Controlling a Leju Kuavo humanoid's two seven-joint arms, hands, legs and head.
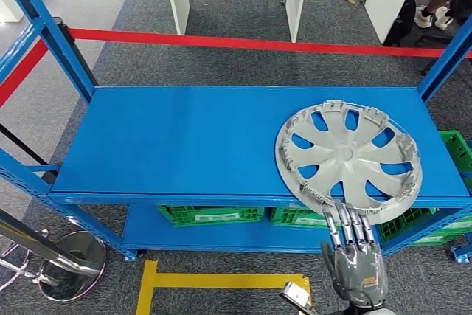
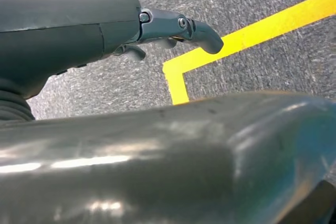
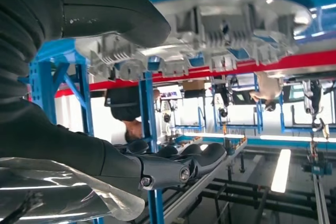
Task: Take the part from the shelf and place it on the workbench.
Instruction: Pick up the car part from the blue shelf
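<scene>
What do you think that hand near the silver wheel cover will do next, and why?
Probably the right hand will ease forward and close its fingers on the near rim of the wheel cover. The cover lies flat on the blue shelf, its edge overhanging the front, and the open hand sits just short of that edge, fingers pointing at it, holding nothing.
</scene>
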